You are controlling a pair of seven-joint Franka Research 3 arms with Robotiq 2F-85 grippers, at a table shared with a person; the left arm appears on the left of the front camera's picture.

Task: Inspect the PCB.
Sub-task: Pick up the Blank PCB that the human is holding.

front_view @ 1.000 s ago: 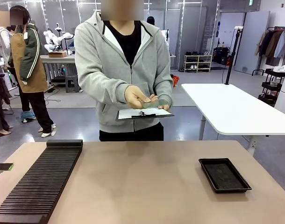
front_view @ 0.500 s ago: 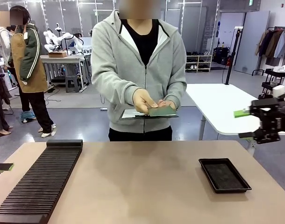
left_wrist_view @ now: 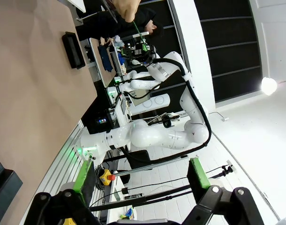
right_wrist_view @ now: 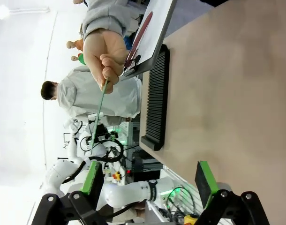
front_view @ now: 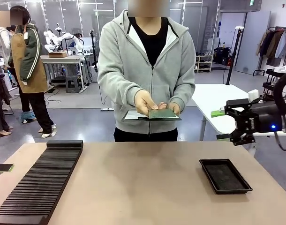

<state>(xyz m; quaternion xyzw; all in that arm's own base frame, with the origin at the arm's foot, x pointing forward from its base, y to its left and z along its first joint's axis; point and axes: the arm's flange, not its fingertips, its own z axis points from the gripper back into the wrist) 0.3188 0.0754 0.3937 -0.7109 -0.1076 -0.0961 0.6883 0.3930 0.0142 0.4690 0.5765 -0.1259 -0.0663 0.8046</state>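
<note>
Front view puts the thin green rectangular PCB [front_view: 162, 113] at twelve o'clock, beyond the far edge of the tan tabletop [front_view: 143, 187]. It lies flat over a white clipboard with a black clip [front_view: 131, 115], and the person's hand [front_view: 145, 102] pinches it at its nine o'clock end. My reading is that it is held level and pushed forward so it can be looked over or offered to you. It hangs well above the table, clear of the shallow black rectangular tray [front_view: 225, 176] at four o'clock and the long black slotted rack [front_view: 42, 183] at eight o'clock.

Your right gripper [front_view: 221, 125] hovers at three o'clock, turned sideways with its fingers aimed toward the board. The jaws are spread wide with nothing between them, and it is well apart from the board. Its wrist view shows the board edge-on, a thin green line in the person's fingers. Your left gripper [left_wrist_view: 140, 176] sits low at nine o'clock, jaws likewise wide and empty.
</note>
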